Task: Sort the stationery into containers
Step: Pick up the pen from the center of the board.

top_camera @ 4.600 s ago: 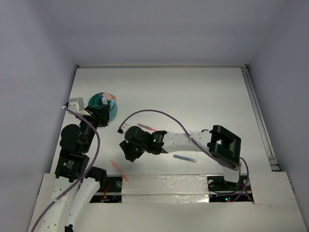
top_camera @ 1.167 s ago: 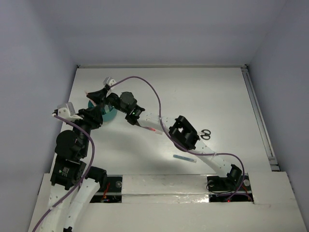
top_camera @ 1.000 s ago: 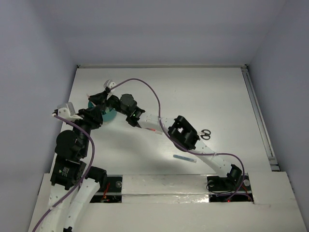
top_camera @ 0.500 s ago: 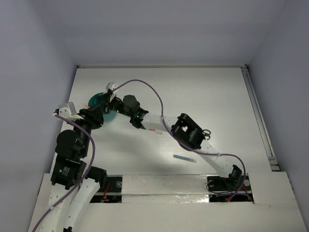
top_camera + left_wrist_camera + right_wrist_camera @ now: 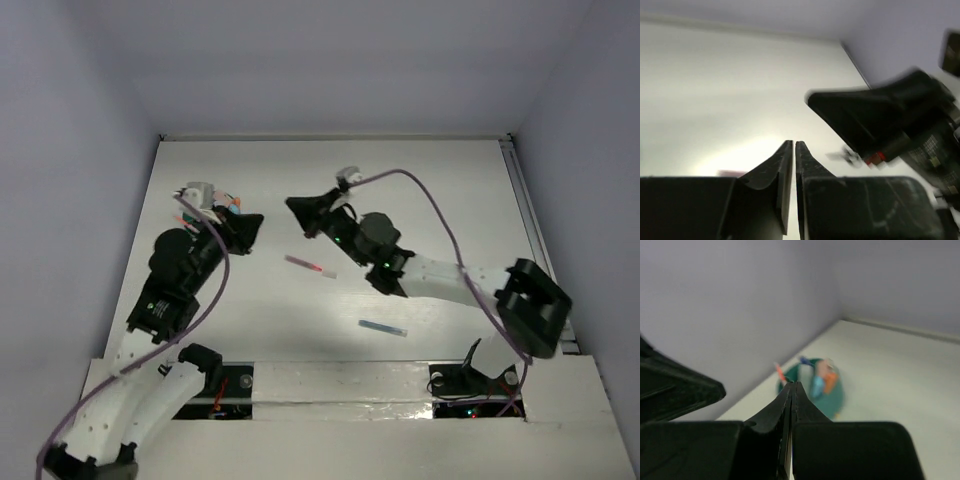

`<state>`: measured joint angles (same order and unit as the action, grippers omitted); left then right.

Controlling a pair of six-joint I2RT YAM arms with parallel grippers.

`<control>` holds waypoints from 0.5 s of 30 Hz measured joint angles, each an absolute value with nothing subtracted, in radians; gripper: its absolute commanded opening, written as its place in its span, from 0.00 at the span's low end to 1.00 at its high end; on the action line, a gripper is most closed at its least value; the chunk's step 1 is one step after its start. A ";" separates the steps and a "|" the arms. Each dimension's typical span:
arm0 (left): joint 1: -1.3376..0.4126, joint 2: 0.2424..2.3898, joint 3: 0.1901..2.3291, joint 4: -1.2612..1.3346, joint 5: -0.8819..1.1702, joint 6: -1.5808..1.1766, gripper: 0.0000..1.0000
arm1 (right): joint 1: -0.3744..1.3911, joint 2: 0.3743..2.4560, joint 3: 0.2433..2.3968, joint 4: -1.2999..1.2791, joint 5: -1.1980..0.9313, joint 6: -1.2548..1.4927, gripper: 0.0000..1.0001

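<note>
The left gripper (image 5: 792, 146) and right gripper (image 5: 791, 386) were found closed and empty (the teal pot (image 5: 836, 398) was seen just beyond the right one).

The left pincer (image 5: 792, 145) is showing matt black plastic, faintly scuffed. Just beyond the tips of the right pincer (image 5: 791, 385), the blurred teal pot (image 5: 837, 397) is looking like smooth plastic with a soft sheen. Beneath both pincers, the white table (image 5: 420, 180) is reading matt.
</note>
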<state>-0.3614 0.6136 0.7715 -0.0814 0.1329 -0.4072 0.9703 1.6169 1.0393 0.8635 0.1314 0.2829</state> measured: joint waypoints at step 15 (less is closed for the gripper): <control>-1.246 1.364 0.781 0.151 -0.133 -0.244 0.26 | 0.889 0.349 0.590 0.050 0.750 0.469 0.00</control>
<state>-1.2465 1.3636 0.7815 0.1513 -0.1333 -0.2440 0.8890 0.3489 0.5896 0.0498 0.7498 0.4690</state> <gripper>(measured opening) 0.199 0.010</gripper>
